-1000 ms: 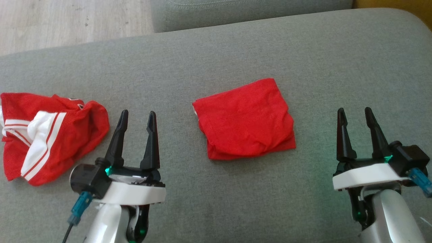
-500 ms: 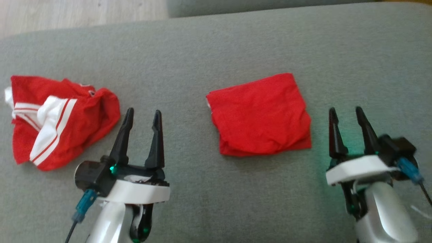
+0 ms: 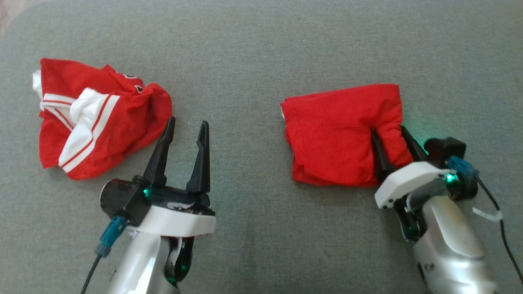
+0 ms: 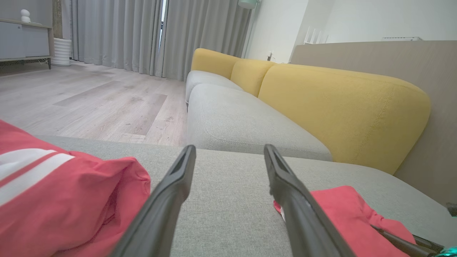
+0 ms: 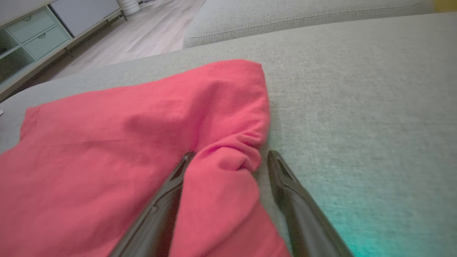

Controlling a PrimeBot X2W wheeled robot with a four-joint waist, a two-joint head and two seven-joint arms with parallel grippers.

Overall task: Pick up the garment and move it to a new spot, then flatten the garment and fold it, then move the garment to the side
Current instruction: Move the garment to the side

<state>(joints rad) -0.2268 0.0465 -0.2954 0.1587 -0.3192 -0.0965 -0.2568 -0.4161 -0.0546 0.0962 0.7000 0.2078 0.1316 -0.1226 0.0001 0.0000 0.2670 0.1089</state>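
Observation:
A folded plain red garment (image 3: pixel 335 134) lies on the grey sofa seat (image 3: pixel 261 49), right of centre. My right gripper (image 3: pixel 388 132) stands open astride its right edge, one finger on the cloth and the other at the edge. In the right wrist view a raised ridge of the red garment (image 5: pixel 107 142) sits between the spread fingers of that gripper (image 5: pixel 230 155). My left gripper (image 3: pixel 188 121) is open and empty over bare cushion, just right of a crumpled red and white garment (image 3: pixel 102 118). The left wrist view has its open fingers (image 4: pixel 229 148) between the crumpled garment (image 4: pixel 53 207) and the folded one (image 4: pixel 342 210).
Beyond the seat the sofa continues with another grey cushion (image 4: pixel 250 125) and yellow backrests (image 4: pixel 339 103). Wooden floor (image 4: pixel 89 103) lies past the seat's far edge, with a pale cabinet (image 5: pixel 35 32) further off. Bare cushion spreads right of the folded garment.
The head camera has tilted down and shifted. My right gripper has moved forward and left onto the folded garment's right edge, bunching the cloth. The left gripper has hardly moved.

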